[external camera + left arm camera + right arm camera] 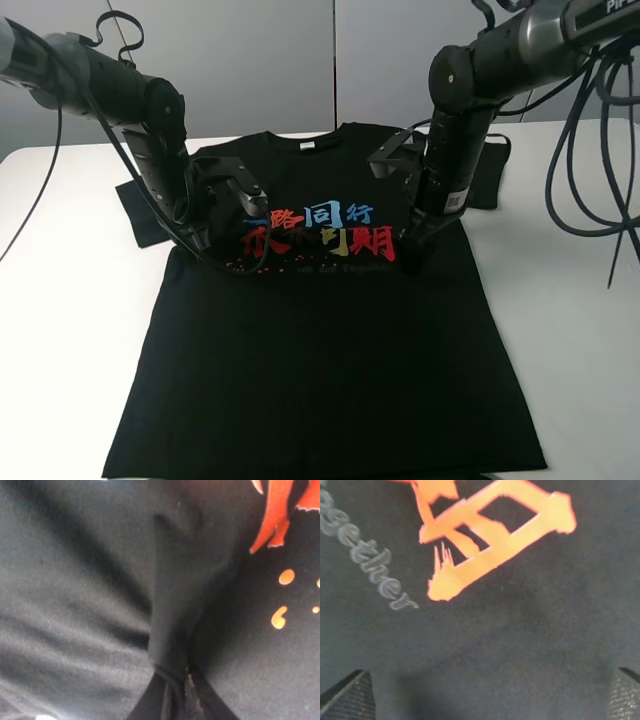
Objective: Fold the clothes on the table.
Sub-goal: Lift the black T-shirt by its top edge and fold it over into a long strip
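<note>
The black T-shirt (pixel 320 370) lies flat on the white table (pixel 60 330), hem nearest, print (pixel 320 232) facing up. At mid-chest the left gripper (pixel 197 251) pinches a ridge of its fabric beside the print. The right gripper (pixel 410 262) is spread wide at the print's other end.
</note>
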`<state>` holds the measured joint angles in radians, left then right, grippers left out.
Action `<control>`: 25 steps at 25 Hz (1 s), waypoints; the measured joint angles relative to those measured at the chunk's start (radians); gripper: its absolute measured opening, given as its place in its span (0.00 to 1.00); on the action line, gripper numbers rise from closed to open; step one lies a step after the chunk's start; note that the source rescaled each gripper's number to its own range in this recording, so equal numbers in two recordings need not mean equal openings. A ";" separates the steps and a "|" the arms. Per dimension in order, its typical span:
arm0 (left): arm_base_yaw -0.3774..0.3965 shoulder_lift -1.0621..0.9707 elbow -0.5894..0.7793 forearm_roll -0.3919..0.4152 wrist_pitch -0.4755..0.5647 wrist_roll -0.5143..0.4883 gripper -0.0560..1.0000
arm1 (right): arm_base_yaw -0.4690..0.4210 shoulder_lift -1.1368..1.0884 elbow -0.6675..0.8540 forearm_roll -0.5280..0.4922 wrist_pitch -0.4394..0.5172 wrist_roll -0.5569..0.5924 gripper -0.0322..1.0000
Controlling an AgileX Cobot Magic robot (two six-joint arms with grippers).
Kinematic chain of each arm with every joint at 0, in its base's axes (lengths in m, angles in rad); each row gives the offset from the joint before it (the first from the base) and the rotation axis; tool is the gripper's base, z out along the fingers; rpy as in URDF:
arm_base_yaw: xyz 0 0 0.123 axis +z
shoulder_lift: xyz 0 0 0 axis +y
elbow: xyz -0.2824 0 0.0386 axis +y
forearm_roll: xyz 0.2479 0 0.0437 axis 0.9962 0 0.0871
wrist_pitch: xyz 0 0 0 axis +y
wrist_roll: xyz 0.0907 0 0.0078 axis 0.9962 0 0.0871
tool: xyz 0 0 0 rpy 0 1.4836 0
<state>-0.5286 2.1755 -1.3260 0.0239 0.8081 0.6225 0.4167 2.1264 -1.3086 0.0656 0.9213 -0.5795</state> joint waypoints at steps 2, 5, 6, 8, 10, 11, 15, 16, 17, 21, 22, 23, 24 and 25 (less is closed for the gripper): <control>0.000 0.000 0.000 0.000 0.001 0.000 0.06 | 0.000 0.007 -0.007 -0.015 0.000 0.000 1.00; 0.000 0.000 0.000 0.000 0.001 0.002 0.06 | 0.000 0.012 -0.021 -0.035 -0.002 0.004 1.00; 0.000 0.000 0.000 0.000 0.001 0.003 0.06 | 0.000 0.012 -0.023 -0.040 -0.002 0.007 1.00; 0.000 0.000 0.000 0.000 0.001 0.003 0.06 | -0.011 0.012 -0.035 -0.042 -0.003 0.011 1.00; 0.000 0.000 0.000 0.000 0.001 0.004 0.06 | -0.029 0.012 -0.042 -0.047 -0.006 0.013 1.00; 0.000 0.000 0.000 0.000 0.001 0.004 0.06 | -0.039 0.012 -0.042 -0.047 -0.006 0.015 1.00; 0.000 0.000 0.000 0.000 0.001 0.004 0.06 | -0.066 0.038 -0.044 -0.030 -0.004 0.017 1.00; 0.000 0.000 0.000 0.000 0.001 0.004 0.06 | -0.068 0.043 -0.046 -0.030 -0.004 0.017 1.00; 0.000 0.000 0.000 0.000 0.001 0.004 0.06 | -0.068 0.045 -0.046 -0.028 -0.006 0.019 1.00; 0.000 0.000 0.000 0.000 0.001 0.004 0.06 | -0.068 0.048 -0.050 -0.028 -0.007 0.019 1.00; 0.000 0.000 0.000 0.000 0.001 0.006 0.06 | -0.068 0.050 -0.052 -0.028 -0.005 0.017 1.00; 0.000 0.000 0.000 0.000 0.001 0.006 0.06 | -0.068 0.053 -0.052 -0.028 -0.005 0.015 1.00; 0.000 0.000 0.000 0.000 0.001 0.006 0.06 | -0.068 0.055 -0.052 -0.028 -0.004 0.015 1.00; 0.000 0.000 0.000 0.000 0.001 0.006 0.06 | -0.068 0.056 -0.054 -0.028 -0.003 0.015 1.00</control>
<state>-0.5286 2.1755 -1.3260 0.0239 0.8096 0.6285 0.3491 2.1826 -1.3628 0.0374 0.9180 -0.5641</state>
